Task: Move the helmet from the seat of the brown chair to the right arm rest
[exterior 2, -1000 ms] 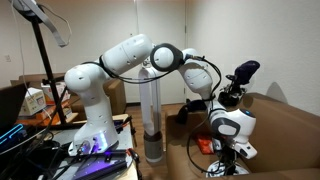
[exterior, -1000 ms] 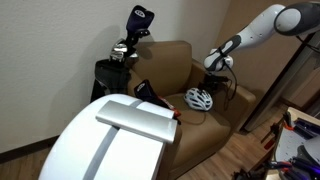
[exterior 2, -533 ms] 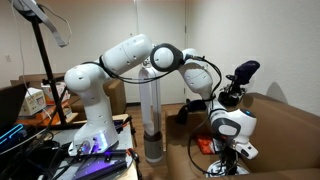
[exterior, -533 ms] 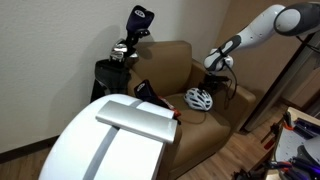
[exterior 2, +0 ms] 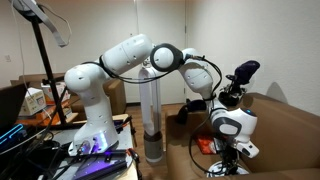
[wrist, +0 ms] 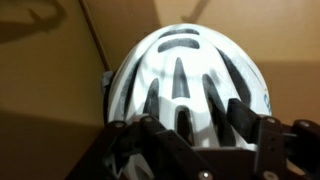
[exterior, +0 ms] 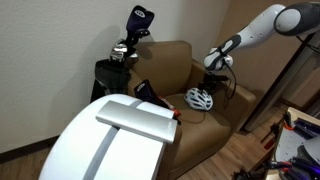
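I'm seeing the jaws start to close over the last second: gripper (exterior: 216, 67) is still hovering just above the helmet (exterior: 199, 98), mid-frame on the seat (exterior: 175, 97) of the brown chair (exterior: 172, 58). Jaws are still spread, holding nothing, so the grasp is still pending.

Seat (exterior: 205, 117) of brown chair (exterior: 172, 58): white helmet (exterior: 199, 98) rests just below jaws of gripper (exterior: 215, 73); black-and-red bag (exterior: 148, 92) well aside.

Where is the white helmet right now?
In an exterior view, the helmet lies on the brown chair's seat, below the gripper, with the black-and-red bag beside it.
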{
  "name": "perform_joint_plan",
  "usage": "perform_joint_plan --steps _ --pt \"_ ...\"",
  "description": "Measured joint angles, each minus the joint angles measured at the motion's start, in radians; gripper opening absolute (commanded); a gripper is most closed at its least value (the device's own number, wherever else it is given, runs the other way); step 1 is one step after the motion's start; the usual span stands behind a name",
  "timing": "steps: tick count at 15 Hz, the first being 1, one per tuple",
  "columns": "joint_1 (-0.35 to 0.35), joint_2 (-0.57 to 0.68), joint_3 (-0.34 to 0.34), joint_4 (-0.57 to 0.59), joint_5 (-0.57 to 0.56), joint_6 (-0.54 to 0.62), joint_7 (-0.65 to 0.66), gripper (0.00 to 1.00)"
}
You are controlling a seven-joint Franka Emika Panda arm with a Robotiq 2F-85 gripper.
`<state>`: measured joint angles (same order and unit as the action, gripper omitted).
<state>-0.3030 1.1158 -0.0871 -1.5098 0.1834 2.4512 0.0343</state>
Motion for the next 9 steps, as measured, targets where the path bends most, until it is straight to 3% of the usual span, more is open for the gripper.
perform_joint_plan --steps 1,3,6,9 --pt "0.0 -0.001 0.0 0.003 0.0 0.0 0.0 0.85" --pt "-0.003 -0.003 0.0 0.011 0.001 0.0 0.0 0.82" --pt "-0.009 -0.003 0.002 0.02 0.001 0.0 0.0 0.98" --pt "-0.013 -0.003 0.005 0.024 0.001 0.0 -0.001 1.0"
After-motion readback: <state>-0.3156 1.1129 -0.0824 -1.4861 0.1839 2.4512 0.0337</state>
